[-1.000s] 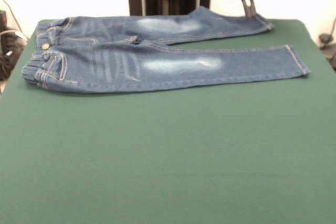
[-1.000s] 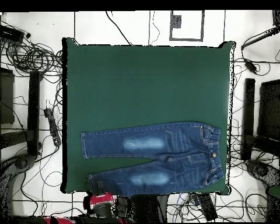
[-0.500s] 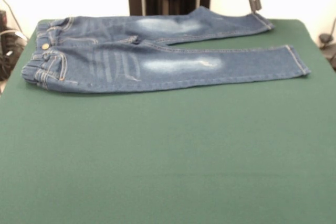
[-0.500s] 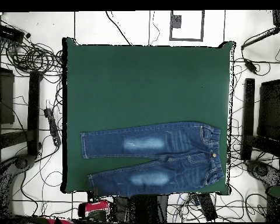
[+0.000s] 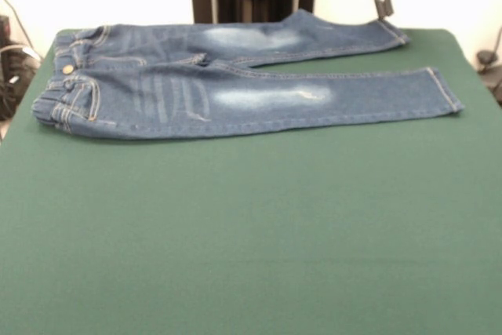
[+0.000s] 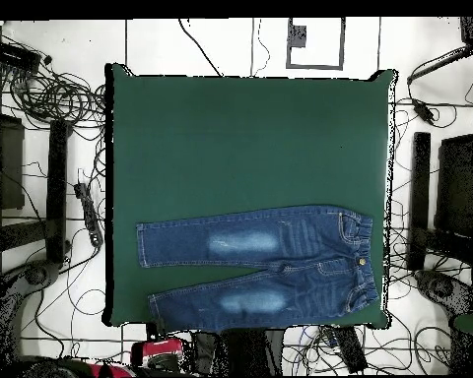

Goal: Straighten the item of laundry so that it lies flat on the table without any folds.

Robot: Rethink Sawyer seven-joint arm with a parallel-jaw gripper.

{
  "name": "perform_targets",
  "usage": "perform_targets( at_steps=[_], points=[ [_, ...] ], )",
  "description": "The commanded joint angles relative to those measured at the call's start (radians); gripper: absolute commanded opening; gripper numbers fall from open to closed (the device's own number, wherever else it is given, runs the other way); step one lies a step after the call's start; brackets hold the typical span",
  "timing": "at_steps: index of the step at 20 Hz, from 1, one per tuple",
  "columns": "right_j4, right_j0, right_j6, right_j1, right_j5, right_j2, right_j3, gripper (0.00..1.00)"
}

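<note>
Denim: the blue jeans [image 5: 235,80] lie spread on the table [image 5: 251,233], front side up, with pale faded patches on both thighs.
Jeans position: along the far edge of the table in the front view, waistband at the left, both leg hems to the right.
Legs: apart and nearly straight; the farther leg angles slightly toward the far right corner, with a narrow wedge of green showing between the two.
Waistband: gathered and a little bunched at the left end, brass button showing near it.
Table: dark green top, mostly bare on its near side.
Gripper: the gripper [image 5: 382,4], red body with grey fingers pointing down, hangs at the far right, just above the hem of the farther leg.
Jaws: close together, holding nothing; I cannot tell whether they touch the cloth.
</note>
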Motion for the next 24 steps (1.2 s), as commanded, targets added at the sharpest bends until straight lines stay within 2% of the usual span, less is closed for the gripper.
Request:
perform_targets(
  at_steps=[1,17,24],
  points=[
    [-0.020,-0.021,0.129,0.232,0.371,0.070,0.188,0.00],
    [0.166,-0.030,0.162,0.113,0.433,0.200,0.304,0.00],
    [0.216,-0.021,0.180,0.105,0.416,0.236,0.310,0.00]
  ],
)
